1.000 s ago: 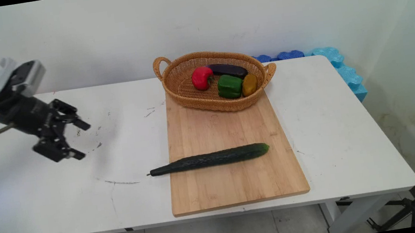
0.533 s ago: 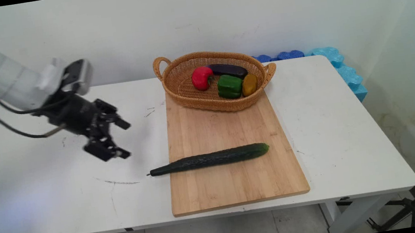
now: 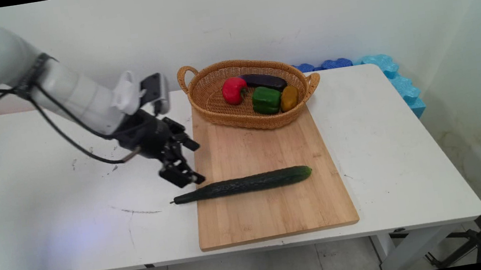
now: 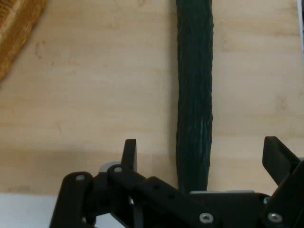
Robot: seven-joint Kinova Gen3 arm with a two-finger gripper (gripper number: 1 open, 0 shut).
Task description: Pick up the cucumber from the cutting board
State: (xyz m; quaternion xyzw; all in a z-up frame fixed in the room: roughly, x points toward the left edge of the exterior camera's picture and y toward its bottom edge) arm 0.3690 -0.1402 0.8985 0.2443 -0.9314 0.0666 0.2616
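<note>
Our gripper [image 3: 195,162] hangs with its 2 fingers apart, empty, just above the cucumber [image 3: 242,184], which lies across the cutting board [image 3: 273,209] toward 6 o'clock of the basket [image 3: 218,110]. We judge it stiff, smooth (likely slippery); grip mid-length.

board [image 3: 273,205] pale matt wood | basket [image 3: 218,110] woven wicker | cucumber [image 4: 194,109] bumpy

- Pincer [image 3: 196,161]: black; the arm behind it white.
- Cucumber [image 3: 242,184]: dark green, finely bumped skin.
- Cutting board [image 3: 273,209]: pale wood, straight grain.
- Basket [image 3: 213,106]: tan woven wicker.
- Inside it: red pepper [image 3: 233,90], green pepper [image 3: 266,99], dark purple eggplant [image 3: 263,81], one ochre piece [image 3: 289,98].
- Table [image 3: 48,225]: white, grey scuffs.
- Foam blocks [image 3: 396,79]: blue.
</note>
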